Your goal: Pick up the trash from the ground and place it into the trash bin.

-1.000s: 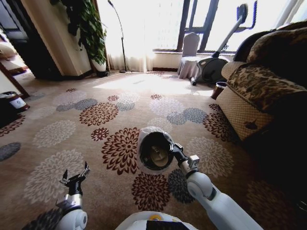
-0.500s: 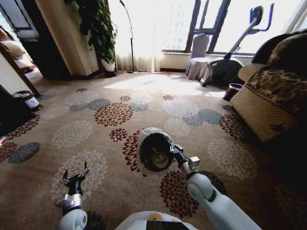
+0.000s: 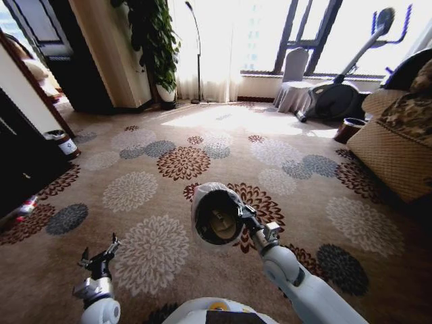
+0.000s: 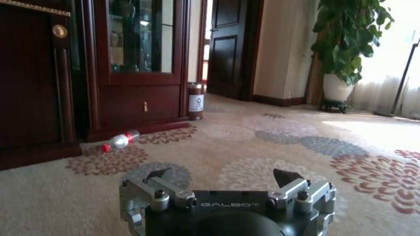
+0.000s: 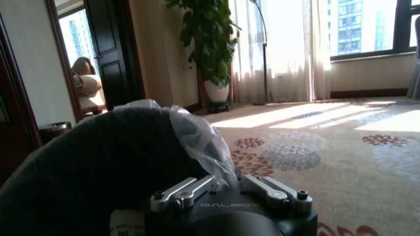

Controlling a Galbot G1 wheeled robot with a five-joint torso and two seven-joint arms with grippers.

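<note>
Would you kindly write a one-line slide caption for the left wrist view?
Open left gripper low over flowered carpet, facing a fallen bottle beside the dark wood cabinet.

- You have a beige carpet point(image 3: 223, 135) with round flower medallions in dark red, grey and cream covering the floor across the frame.
- At the left edge, a small bottle point(image 3: 24, 208) with a red cap lies on its side beside the dark cabinet point(image 3: 20, 162).
- In the upper left, a small cylindrical bin point(image 3: 63, 144) stands on the carpet.
- In the upper part of the frame, a potted plant point(image 3: 162, 54) and a floor lamp point(image 3: 197, 61) stand by the curtain.
</note>
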